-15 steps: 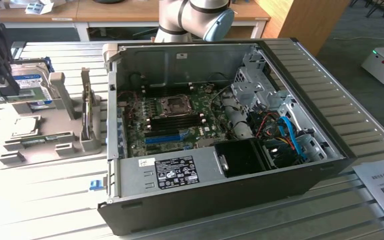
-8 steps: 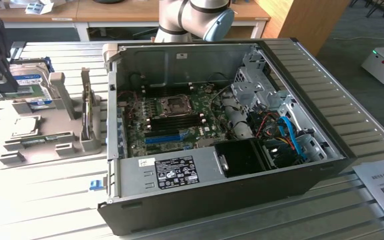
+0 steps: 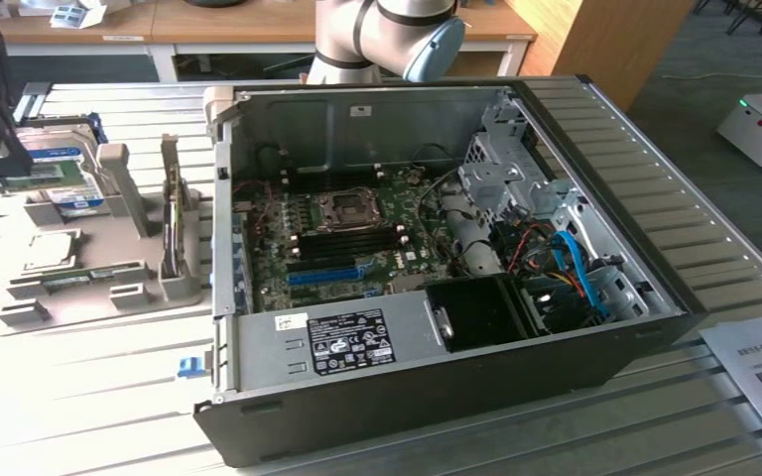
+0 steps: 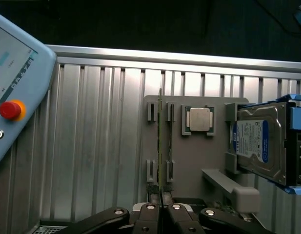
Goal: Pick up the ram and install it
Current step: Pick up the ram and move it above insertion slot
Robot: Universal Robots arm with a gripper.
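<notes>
Green ram (image 4: 160, 141) hangs edge-on above its grey tray (image 4: 189, 165), near end clamped by the hand (image 4: 161, 195).

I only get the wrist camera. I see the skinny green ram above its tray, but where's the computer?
Observer: The open computer case sits on the exterior view's right of the tray under the ram.
Operator: Is its lid on?
Observer: No, the side is off and the motherboard shows.
Operator: Where's the arm's base?
Observer: The arm rises just beyond the case's far wall.
</notes>
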